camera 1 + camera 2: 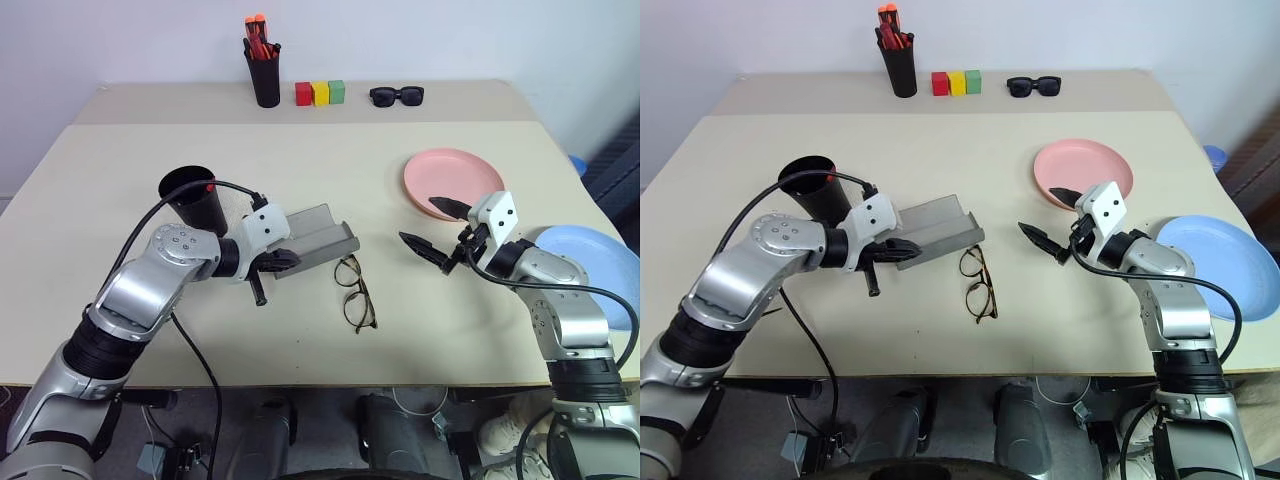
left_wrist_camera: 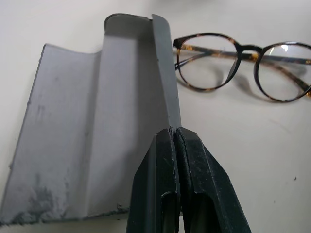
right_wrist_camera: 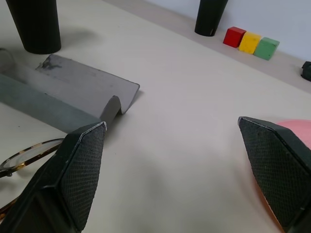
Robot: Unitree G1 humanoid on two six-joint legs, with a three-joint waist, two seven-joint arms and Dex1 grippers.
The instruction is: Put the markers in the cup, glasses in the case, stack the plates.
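- Beige worktop (image 1: 300, 160).
- Frame's top: pen holder (image 1: 265, 78), coloured blocks (image 1: 319, 93), sunglasses (image 1: 397, 96).
- Centre: cup (image 1: 195, 197), open case (image 1: 315, 238), glasses (image 1: 355, 292).
- Right: pink plate (image 1: 452, 180), blue plate (image 1: 592, 268).

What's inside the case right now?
Nothing shows in the open case; its trough looks bare. The glasses lie on the table beside it. The shut left claw pinches one wall and covers a strip of it.
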